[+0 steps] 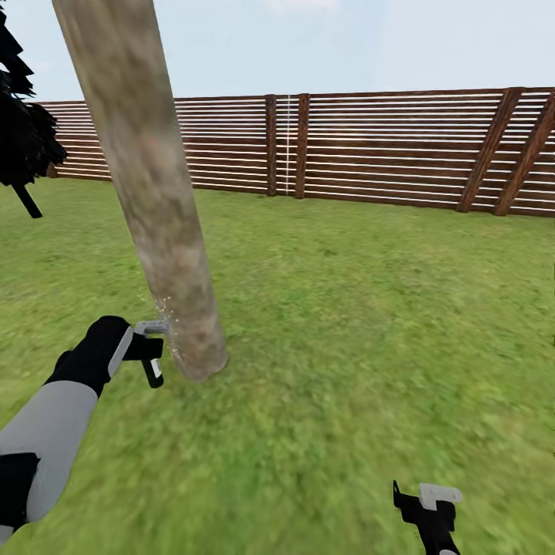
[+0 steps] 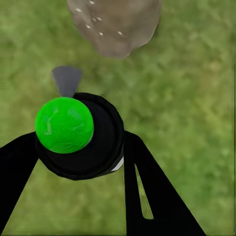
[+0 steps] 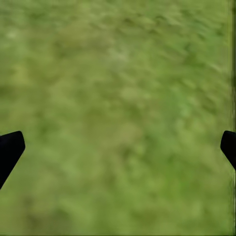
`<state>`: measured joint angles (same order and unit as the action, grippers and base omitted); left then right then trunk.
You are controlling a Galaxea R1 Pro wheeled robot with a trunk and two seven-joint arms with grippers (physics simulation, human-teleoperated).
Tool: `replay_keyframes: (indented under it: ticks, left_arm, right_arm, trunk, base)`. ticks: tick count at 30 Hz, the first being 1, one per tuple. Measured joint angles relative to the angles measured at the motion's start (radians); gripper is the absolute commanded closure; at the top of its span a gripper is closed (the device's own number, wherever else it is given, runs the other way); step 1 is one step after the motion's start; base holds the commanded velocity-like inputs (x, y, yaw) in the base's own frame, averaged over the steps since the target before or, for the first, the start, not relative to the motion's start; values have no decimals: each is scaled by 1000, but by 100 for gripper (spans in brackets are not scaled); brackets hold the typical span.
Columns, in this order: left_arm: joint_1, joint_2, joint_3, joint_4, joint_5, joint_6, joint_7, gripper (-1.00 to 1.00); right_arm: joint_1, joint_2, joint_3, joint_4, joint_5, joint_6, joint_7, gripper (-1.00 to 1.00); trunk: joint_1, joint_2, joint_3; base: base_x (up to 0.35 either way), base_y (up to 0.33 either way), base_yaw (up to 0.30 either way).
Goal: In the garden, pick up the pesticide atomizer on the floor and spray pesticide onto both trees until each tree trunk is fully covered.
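Spraying is the step in hand: your left gripper point(image 1: 152, 351) holds the pesticide atomizer point(image 2: 78, 135) just beside the base of the tree trunk point(image 1: 146, 185), where white pesticide point(image 1: 166, 312) specks show. Next, sweep higher up the trunk. Your right gripper point(image 3: 118, 147) hangs wide, empty.

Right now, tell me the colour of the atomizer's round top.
Bright green, on the black atomizer held in the left gripper; the left wrist view shows it best.

Grass floor point(image 1: 347, 324) under tree trunk point(image 1: 146, 185)
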<state>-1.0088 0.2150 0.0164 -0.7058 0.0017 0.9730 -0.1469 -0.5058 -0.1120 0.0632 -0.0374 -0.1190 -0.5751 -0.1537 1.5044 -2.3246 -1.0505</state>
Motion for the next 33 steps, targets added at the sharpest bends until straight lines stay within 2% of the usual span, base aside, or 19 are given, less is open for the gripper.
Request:
replay_keyframes:
  ticks: [13, 26, 33]
  left_arm:
    - [9, -9, 2, -3, 2, -1, 9, 100]
    - [10, -6, 2, -12, 2, 0, 9, 100]
    - [11, -6, 2, -11, 1, -1, 9, 100]
  right_arm:
    - [0, 0, 0, 0, 0, -1, 1, -100]
    - [0, 1, 0, 1, 0, 0, 1, -100]
    - [0, 0, 0, 0, 0, 0, 1, -100]
  trunk:
    - [0, 0, 0]
    - [0, 0, 0]
    - [0, 0, 0]
  base:
    - [130, -254, 4]
    - [179, -234, 250]
    - [93, -252, 30]
